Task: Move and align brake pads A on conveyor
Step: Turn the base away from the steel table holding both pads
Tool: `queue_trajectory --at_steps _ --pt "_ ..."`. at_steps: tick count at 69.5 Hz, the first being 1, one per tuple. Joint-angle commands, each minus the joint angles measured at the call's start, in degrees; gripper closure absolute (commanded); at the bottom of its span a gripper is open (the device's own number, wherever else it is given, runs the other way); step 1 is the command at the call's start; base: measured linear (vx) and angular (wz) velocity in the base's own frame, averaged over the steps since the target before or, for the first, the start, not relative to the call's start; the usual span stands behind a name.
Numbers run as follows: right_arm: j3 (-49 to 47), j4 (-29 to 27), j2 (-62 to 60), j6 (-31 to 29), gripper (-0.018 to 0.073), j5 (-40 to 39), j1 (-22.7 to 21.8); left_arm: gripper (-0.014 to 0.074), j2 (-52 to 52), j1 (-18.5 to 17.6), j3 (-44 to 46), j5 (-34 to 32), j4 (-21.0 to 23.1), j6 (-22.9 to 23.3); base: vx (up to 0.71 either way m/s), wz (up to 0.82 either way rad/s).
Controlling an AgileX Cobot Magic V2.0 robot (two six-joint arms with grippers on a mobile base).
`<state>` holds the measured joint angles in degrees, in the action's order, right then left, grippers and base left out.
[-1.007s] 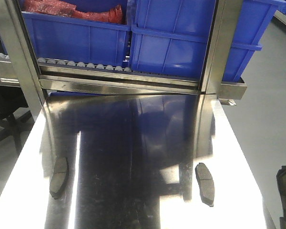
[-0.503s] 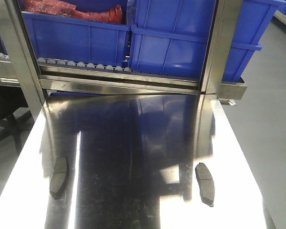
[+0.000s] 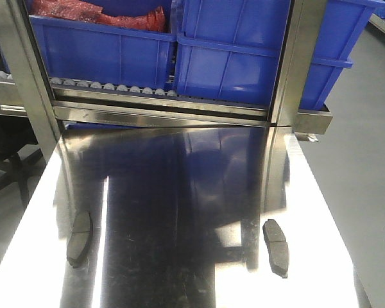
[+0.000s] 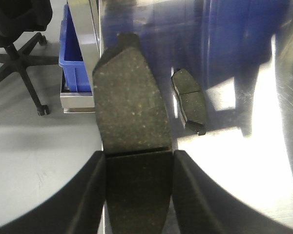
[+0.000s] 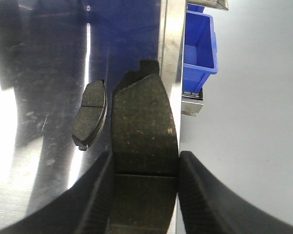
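Observation:
My left gripper (image 4: 138,156) is shut on a brake pad A (image 4: 129,97), a dark-grey oblong pad with a groove across its middle, held over the steel table's left edge. A second pad (image 4: 188,100) lies on the table just to its right. My right gripper (image 5: 145,158) is shut on another pad (image 5: 144,117) over the table's right edge, with a loose pad (image 5: 90,114) lying to its left. In the front view the two loose pads lie near the left side (image 3: 79,239) and the right side (image 3: 276,247). The conveyor is this steel table.
The shiny steel table (image 3: 179,192) ends at a steel roller rack (image 3: 115,88) carrying blue bins (image 3: 244,58). A black office chair (image 4: 14,29) and a blue bin (image 4: 73,53) stand off the left side, another blue bin (image 5: 198,48) off the right.
The pad in my right gripper at the front view's right edge has drawn back to the right, almost out of frame. The two pads on the table have not moved.

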<state>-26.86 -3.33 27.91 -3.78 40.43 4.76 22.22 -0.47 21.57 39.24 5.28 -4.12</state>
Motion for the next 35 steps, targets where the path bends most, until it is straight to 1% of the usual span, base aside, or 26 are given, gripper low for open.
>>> queue_trajectory --at_steps 1,35 --pt "-1.8 0.0 0.1 -0.6 0.0372 -4.7 -0.3 0.0422 0.3 -0.3 1.7 -4.6 0.7 0.4 0.00 0.00" --pt "-1.8 0.0 0.1 -0.6 0.0372 -4.7 -0.3 0.0422 0.3 -0.3 1.7 -4.6 0.7 0.4 0.01 0.03"
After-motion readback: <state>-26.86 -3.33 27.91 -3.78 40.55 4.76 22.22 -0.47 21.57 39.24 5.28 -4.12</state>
